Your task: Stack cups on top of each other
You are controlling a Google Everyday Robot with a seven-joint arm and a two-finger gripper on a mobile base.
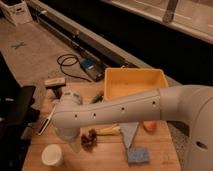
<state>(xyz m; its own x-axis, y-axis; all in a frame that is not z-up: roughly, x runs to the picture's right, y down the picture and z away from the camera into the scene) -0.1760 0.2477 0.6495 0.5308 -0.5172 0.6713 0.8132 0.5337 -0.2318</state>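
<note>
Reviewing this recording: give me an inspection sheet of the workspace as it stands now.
Surface: wooden tabletop, crowded.
Job's things: cream-white cup upright at the front-left; second cup not clearly made out.
Clutter: yellow tub, blue sponge, orange ball, dark grape-like bunch, brush.
Grippers: end effector points down, just behind and right of the cream-white cup.
Cables: black cable looped on the floor behind the table.
Surroundings: concrete floor; white box far left.
</note>
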